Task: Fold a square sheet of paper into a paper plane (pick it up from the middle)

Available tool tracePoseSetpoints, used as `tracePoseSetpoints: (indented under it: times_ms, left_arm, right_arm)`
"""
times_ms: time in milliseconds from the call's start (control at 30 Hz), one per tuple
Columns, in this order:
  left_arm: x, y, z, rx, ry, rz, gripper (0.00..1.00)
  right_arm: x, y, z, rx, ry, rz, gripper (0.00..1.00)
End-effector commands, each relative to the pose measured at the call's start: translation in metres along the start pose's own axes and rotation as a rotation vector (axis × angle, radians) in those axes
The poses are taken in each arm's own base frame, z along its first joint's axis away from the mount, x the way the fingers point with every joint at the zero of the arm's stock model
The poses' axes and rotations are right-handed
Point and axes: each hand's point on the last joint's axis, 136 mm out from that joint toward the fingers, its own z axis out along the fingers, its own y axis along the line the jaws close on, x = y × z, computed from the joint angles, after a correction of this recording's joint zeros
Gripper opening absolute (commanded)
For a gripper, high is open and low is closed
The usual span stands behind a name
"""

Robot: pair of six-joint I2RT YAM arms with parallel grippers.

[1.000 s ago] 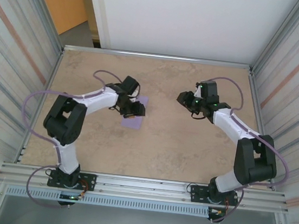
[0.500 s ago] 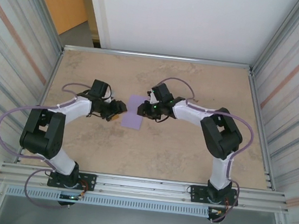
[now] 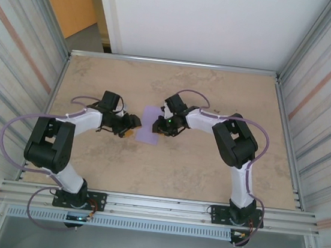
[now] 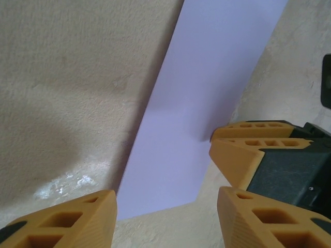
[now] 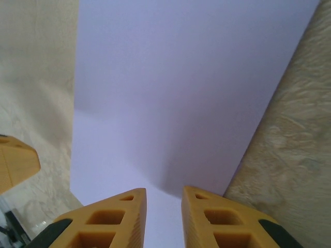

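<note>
Between our grippers, the square sheet of paper (image 3: pixel 147 128) lies flat.
It looks thin, limp, slippery; we'd pinch its middle. Our left gripper (image 4: pixel 164 217) gapes beside it; our right gripper (image 5: pixel 163 206) stands narrow over it, hold unclear.

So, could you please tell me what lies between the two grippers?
The lilac sheet of paper lies flat on the table between the left gripper and the right gripper, as the top view shows.
</note>
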Motion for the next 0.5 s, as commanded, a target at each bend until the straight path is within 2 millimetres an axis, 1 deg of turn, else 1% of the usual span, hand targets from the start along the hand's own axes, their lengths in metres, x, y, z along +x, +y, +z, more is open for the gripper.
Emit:
tracePoseSetpoints:
  times_ms: [0,67,167,300,467]
  left_arm:
    - [0.006,-0.006,0.002,0.039,0.044,0.008,0.55]
    - [0.009,-0.008,0.003,0.047,0.059,0.017,0.55]
    - [0.018,-0.009,0.007,0.047,0.09,0.043,0.54]
    - [0.027,-0.011,0.016,0.045,0.139,0.064,0.5]
    - [0.027,-0.016,0.025,0.046,0.159,0.078,0.43]
  right_arm:
    - [0.026,-0.04,-0.003,0.096,0.109,-0.032,0.25]
    - [0.029,-0.05,-0.01,0.105,0.116,-0.046,0.24]
    - [0.03,-0.053,-0.017,0.075,0.126,-0.05,0.23]
    - [0.029,-0.052,-0.016,0.055,0.131,-0.055,0.22]
    - [0.027,-0.053,-0.015,0.052,0.132,-0.051,0.21]
